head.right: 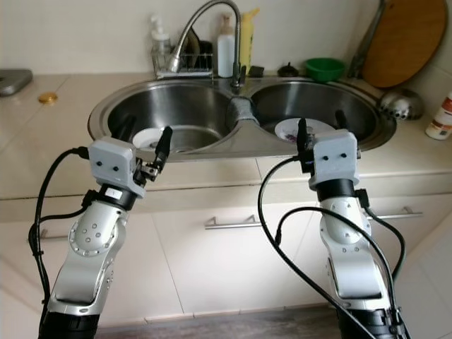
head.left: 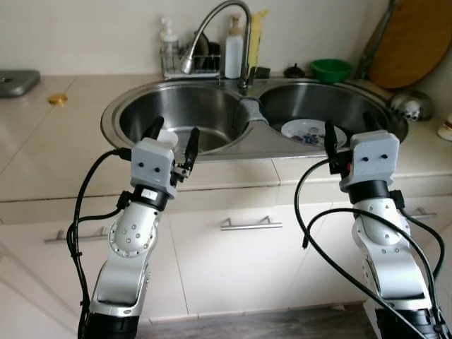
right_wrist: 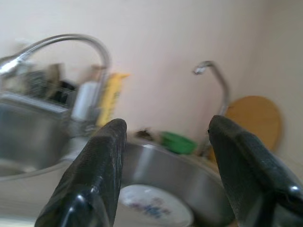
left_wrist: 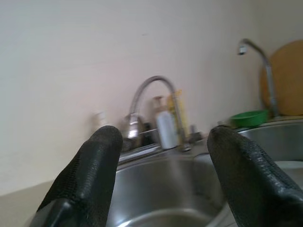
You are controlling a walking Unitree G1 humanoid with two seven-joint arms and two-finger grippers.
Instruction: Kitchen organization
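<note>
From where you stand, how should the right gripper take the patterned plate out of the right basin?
Grip the plate by its near rim, coming down from above and the front with the right gripper, which hangs open just before it. The plate seems to lie flat in the sink, so only its raised edge offers the fingers purchase.

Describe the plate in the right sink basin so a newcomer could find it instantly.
Start at the double steel sink under the curved faucet. In its right basin, just beyond the right pincer, lies a white plate. Its dark floral pattern distinguishes it from the plain white dish in the left basin.
</note>
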